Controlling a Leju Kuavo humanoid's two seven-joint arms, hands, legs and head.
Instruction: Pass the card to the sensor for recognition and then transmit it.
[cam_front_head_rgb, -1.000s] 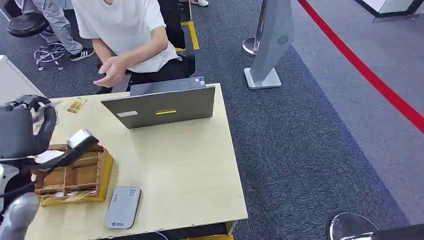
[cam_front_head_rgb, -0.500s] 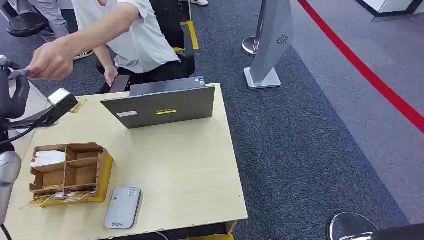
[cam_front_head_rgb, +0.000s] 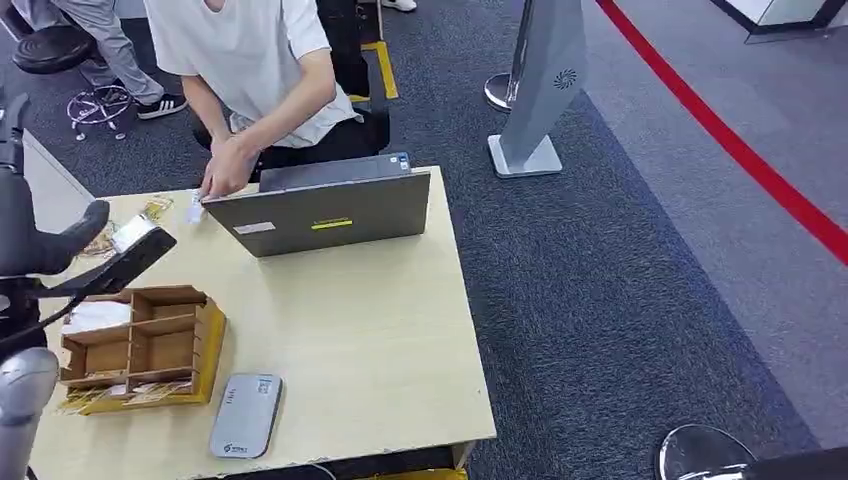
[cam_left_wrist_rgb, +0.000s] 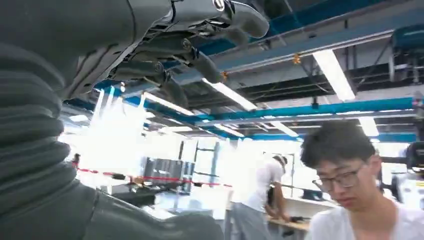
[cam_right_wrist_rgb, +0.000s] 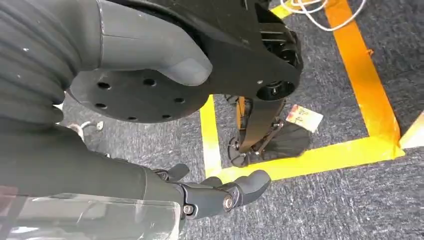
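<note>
My left hand (cam_front_head_rgb: 75, 255) hangs above the table's left edge, over the far corner of the wooden card box (cam_front_head_rgb: 205, 345). In the left wrist view its fingers (cam_left_wrist_rgb: 200, 57) are spread against the ceiling and hold nothing. A person seated behind the table presses a small white card (cam_front_head_rgb: 194, 211) onto the tabletop beside the laptop's left corner. The grey card sensor (cam_front_head_rgb: 245, 415) lies flat near the table's front edge, right of the box. My right hand (cam_right_wrist_rgb: 220, 195) hangs by my side over the carpet, fingers loosely bent and empty.
A grey laptop (cam_front_head_rgb: 320, 212) stands open at the back of the wooden table (cam_front_head_rgb: 380, 340). Loose yellowish cards (cam_front_head_rgb: 152, 208) lie at the far left. A grey kiosk stand (cam_front_head_rgb: 540, 90) and a red barrier belt (cam_front_head_rgb: 740, 150) are off to the right.
My left hand rose from the card box toward the person, who reached out and met it. The person's hand has since drawn back and set a white card by the laptop; my hand has lowered.
</note>
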